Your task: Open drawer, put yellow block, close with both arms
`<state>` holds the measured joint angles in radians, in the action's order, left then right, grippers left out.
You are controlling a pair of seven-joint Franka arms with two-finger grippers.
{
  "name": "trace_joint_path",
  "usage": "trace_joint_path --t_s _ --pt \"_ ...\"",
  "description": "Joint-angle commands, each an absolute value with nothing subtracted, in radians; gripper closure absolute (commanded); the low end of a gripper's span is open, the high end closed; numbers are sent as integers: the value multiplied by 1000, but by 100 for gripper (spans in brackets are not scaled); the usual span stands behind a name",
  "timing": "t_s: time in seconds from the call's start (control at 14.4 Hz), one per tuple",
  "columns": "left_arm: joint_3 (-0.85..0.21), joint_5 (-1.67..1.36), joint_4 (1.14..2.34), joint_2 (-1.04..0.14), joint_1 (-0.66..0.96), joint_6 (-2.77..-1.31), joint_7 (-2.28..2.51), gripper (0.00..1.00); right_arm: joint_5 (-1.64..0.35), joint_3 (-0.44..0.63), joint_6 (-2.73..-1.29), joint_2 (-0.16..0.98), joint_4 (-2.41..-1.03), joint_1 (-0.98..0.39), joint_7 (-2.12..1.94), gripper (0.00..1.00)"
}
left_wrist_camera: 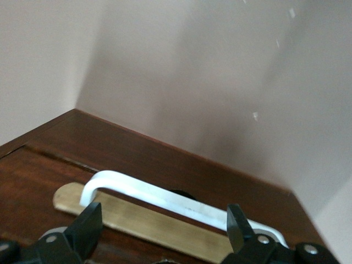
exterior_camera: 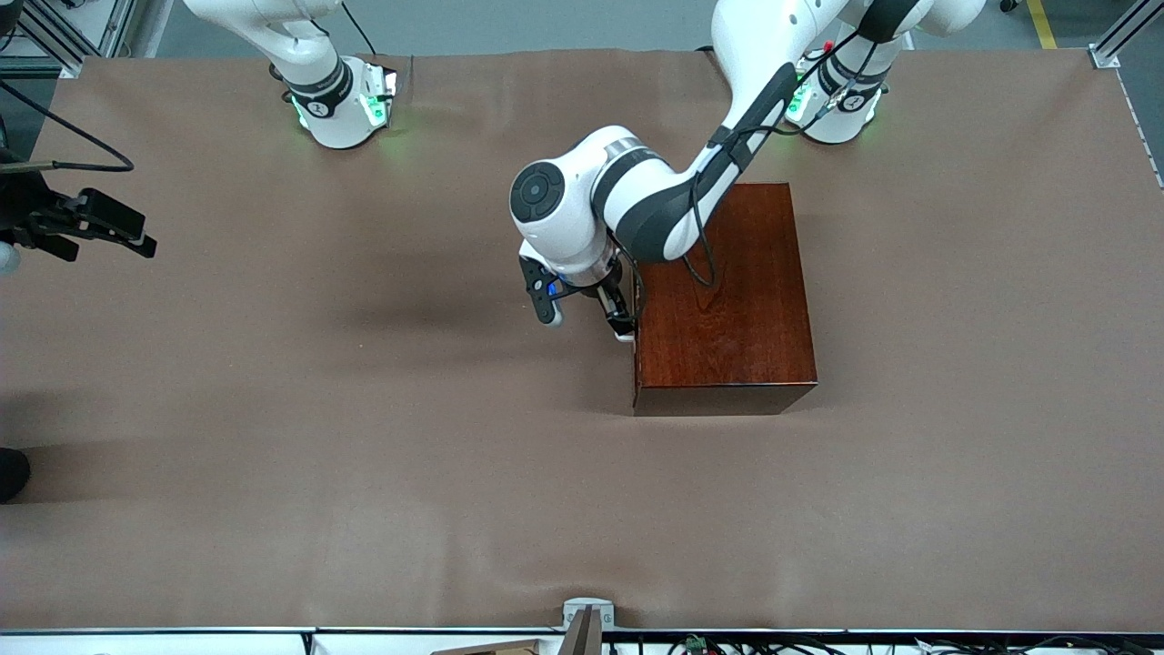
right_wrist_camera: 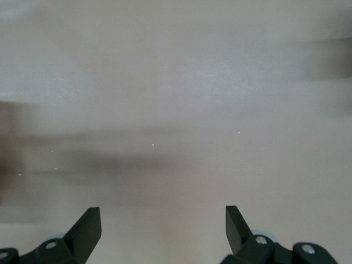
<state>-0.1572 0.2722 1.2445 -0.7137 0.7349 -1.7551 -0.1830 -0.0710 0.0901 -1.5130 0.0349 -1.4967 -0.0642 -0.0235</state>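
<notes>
The dark reddish-brown wooden box (exterior_camera: 723, 300) stands mid-table with its drawer (left_wrist_camera: 66, 165) shut flush in the side that faces the right arm's end. The white bar handle (left_wrist_camera: 165, 197) sits over a pale wood plate (left_wrist_camera: 143, 220); a bit of it shows in the front view (exterior_camera: 624, 337). My left gripper (exterior_camera: 621, 309) is open right at the handle, its fingers (left_wrist_camera: 91, 220) spread wide along the bar and not closed on it. My right gripper (exterior_camera: 127, 235) is open and empty over the table's edge at the right arm's end, with only bare table under it (right_wrist_camera: 163, 217). The yellow block is out of view.
The brown table cover (exterior_camera: 364, 455) lies flat around the box. A dark object (exterior_camera: 11, 473) sits at the table's edge at the right arm's end, nearer to the front camera. A metal bracket (exterior_camera: 587, 619) stands at the near edge.
</notes>
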Motion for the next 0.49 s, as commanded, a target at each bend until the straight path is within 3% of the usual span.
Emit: trace_joint_path --t_s 0.0,0.28,0.42 --pt "-150 246 1261 -606 724 -1756 -26 0 -84 94 -1502 31 -1488 -58 -11 0" --pt "-138 121 1270 -454 634 -1735 309 0 -84 94 -1503 31 -1486 -66 -9 0" --pt "-140 112 1272 -388 566 -1650 582 0 -84 94 -1503 31 -1486 -66 -14 0"
